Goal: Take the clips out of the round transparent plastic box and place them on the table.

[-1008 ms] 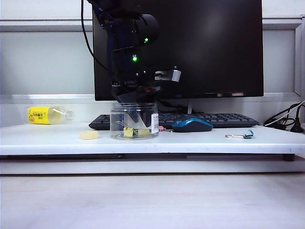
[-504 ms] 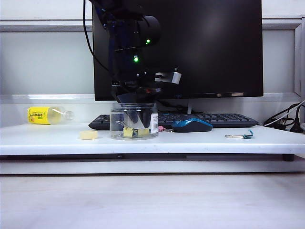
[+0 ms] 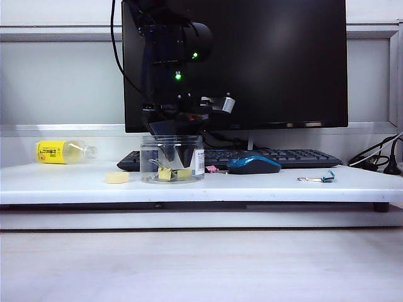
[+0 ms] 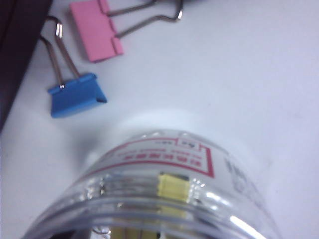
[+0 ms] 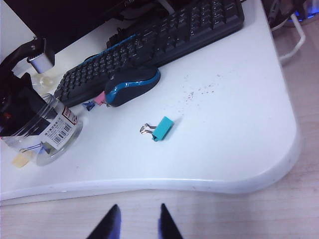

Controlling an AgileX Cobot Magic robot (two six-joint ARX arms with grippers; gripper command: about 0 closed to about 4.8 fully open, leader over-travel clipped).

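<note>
Monitor [image 3: 252,63], black and wide, standing at the back of the white surface [image 3: 264,186], with a dark keyboard [image 3: 283,156] stretched below it. Left arm reaching down in front of the screen, its left claw [image 3: 178,158] dipped into the mouth of the round transparent plastic box [image 3: 172,158]; dark fingers dimly seen through the clear wall, too blurred to tell how wide apart or whether gripping anything. Box upright on the surface, just left of the blue mouse [image 3: 253,165], barcode label facing right. Right claw [image 5: 137,224] hovering off the front edge of the surface, well away from the box, tips parted and empty. Yellow-labelled bottle [image 3: 63,151] lying far left, pale round disc [image 3: 117,178] near the box. Teal clip [image 3: 321,179] alone toward the right. Yellow clips [image 3: 167,174] on the box's floor. Pink clip [image 4: 97,31] and blue clip [image 4: 77,95] outside, flat on the surface just beside the box.
</note>
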